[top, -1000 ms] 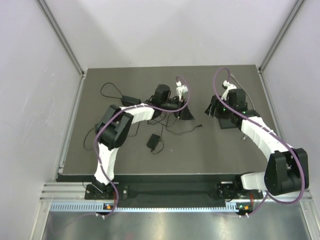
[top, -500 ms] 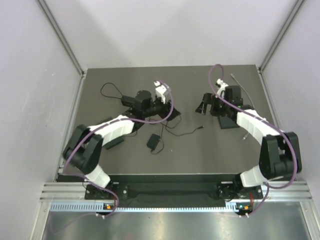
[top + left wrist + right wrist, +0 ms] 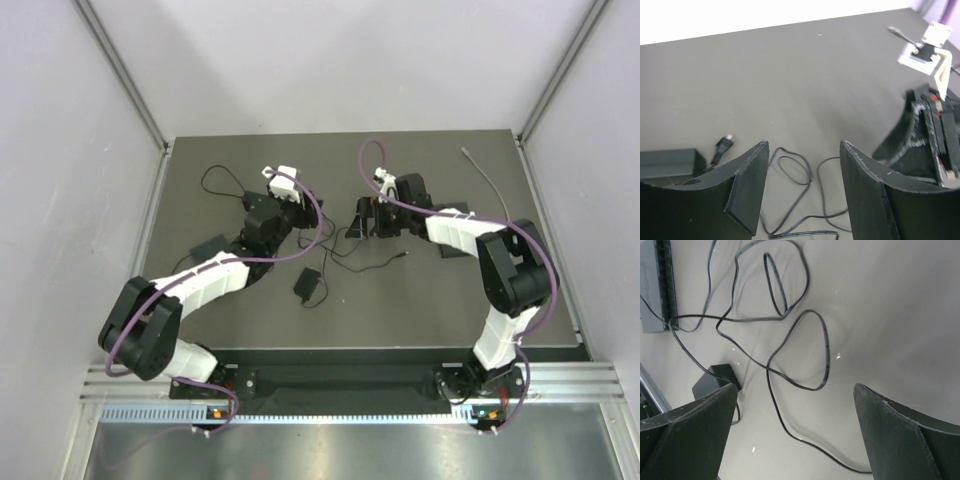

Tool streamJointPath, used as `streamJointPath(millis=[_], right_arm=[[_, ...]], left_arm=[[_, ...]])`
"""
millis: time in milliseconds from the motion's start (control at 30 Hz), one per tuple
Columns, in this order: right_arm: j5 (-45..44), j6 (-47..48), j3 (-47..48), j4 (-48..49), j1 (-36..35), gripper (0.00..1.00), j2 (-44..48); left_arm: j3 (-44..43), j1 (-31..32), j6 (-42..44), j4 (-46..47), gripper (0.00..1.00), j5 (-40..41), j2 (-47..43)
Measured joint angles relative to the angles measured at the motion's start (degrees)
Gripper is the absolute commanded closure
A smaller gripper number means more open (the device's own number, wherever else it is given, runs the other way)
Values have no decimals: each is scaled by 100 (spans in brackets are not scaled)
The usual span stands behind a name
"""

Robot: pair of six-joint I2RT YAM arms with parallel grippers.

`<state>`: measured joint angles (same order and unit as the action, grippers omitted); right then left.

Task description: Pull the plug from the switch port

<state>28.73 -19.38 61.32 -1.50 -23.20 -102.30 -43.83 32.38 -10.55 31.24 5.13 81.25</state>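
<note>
The right gripper (image 3: 795, 390) hangs wide open and empty over the desk (image 3: 450, 290). The switch (image 3: 657, 285) lies well ahead of it, at the far left of its wrist view. A thin black cable (image 3: 825, 350) runs to the switch's near end; whether it is seated there cannot be told. The left gripper (image 3: 802, 150) is also open and empty.

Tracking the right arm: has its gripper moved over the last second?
Yes. The right gripper has moved left in the top view, away from the table's right edge, toward the black adapter.
</note>
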Motion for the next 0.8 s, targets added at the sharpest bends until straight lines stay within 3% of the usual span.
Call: streamJointPath(millis=[800], right_arm=[[763, 238, 490, 446, -739, 0, -804]], left_arm=[[581, -138, -184, 566, 37, 737, -326]])
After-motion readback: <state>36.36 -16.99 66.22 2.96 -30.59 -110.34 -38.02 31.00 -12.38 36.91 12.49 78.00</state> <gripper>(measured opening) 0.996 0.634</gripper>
